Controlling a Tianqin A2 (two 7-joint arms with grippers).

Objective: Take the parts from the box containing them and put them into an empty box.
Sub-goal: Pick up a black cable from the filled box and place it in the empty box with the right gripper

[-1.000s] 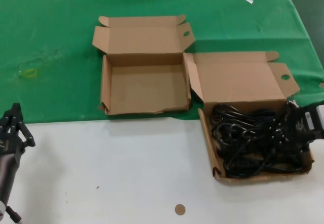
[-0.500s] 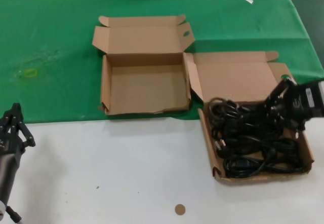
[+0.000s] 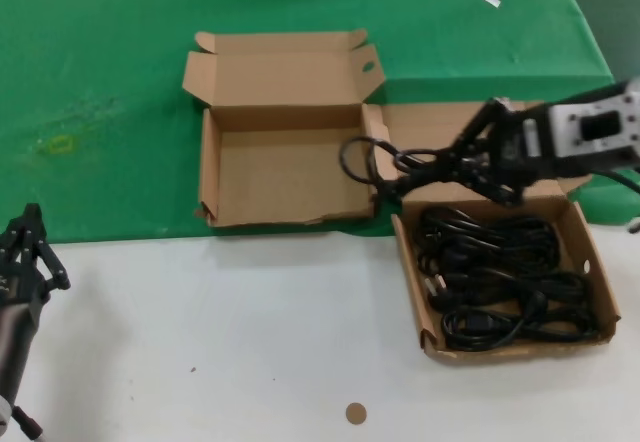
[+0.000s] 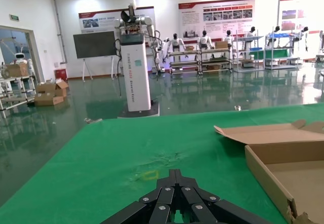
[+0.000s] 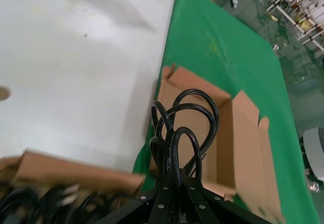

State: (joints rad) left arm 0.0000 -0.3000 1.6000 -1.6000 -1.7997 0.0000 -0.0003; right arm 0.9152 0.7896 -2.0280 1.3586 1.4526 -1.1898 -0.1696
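The box containing the parts [image 3: 585, 252] stands at the right on the white table, with several black power cords [image 3: 495, 282] in it. My right gripper [image 3: 462, 164] is shut on one looped power cord [image 3: 368, 158] and holds it in the air over that box's lid. The loops reach over the right wall of the empty box [image 3: 285, 177], which lies on the green cloth. In the right wrist view the held cord [image 5: 185, 133] hangs from my gripper [image 5: 174, 184] above the empty box [image 5: 225, 133]. My left gripper [image 3: 30, 252] is parked at the lower left, shut and empty [image 4: 175, 176].
A small brown disc [image 3: 355, 413] lies on the white table near the front edge. A yellow mark [image 3: 60, 143] is on the green cloth at the left. The lids of both boxes stand open at the far side. The empty box's wall [image 4: 268, 171] shows in the left wrist view.
My right gripper has risen out of the full box with one cord bundle and moved left toward the empty box. The left arm has not moved.
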